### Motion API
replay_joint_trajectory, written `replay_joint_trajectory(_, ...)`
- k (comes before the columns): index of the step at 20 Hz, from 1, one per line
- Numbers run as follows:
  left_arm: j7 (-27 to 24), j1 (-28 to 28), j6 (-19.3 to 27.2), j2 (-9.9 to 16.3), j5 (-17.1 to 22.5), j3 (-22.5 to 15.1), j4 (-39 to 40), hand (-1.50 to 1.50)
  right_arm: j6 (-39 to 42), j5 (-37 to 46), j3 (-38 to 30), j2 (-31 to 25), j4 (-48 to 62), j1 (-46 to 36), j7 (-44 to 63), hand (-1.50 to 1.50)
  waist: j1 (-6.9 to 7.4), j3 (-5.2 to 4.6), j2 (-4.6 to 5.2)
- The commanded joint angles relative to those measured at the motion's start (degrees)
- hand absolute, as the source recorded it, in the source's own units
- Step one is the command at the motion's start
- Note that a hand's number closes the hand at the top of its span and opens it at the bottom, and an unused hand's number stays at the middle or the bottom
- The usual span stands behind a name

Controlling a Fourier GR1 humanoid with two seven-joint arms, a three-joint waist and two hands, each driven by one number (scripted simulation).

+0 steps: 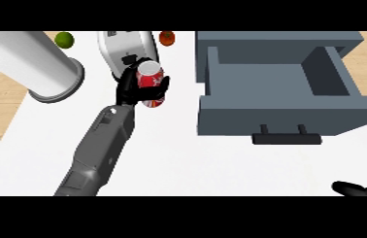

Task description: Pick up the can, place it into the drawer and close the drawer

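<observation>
A red can (151,81) with a silver top stands upright left of the drawer, and my left hand (132,86) is curled round it from the left side. The grey drawer (337,118) is pulled open at the right, its dark handle (287,137) facing me and its inside bare. Only the black tip of my right hand (350,188) shows at the lower right edge, well apart from the drawer.
A white cylinder (39,67) stands at the left. A white and black appliance (125,50) stands just behind the can. A green fruit (64,39) and a red-orange fruit (167,37) sit at the far edge.
</observation>
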Motion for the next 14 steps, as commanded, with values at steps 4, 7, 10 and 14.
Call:
replay_joint_trajectory(4, 17.2, -3.8, 3.7, -0.5, 3.6, -5.6, -15.4, 1.50, 2.0, -3.7, -3.0, -1.1, -3.6, 3.4, 0.6, -1.50, -0.14, 0.02, -0.32)
replay_joint_trajectory(7, 22.6, -4.1, 6.5, -0.5, 5.5, -10.3, -21.0, 1.50, 0.0, -0.2, -0.4, -0.7, -1.3, -0.5, 1.9, -1.50, -0.10, -0.03, 0.04)
replay_joint_trajectory(10, 29.6, -8.9, 12.2, -0.5, 7.4, -13.5, -25.7, 1.50, -1.3, 0.8, 0.9, -0.2, -1.7, -2.2, 3.3, -1.50, -0.07, -0.03, -0.05)
replay_joint_trajectory(14, 33.3, -17.2, 16.5, -0.5, 6.2, -14.7, -22.6, 1.50, -0.8, 2.5, 1.9, 0.7, -2.6, -0.3, 1.8, -1.50, -0.83, -0.03, 0.28)
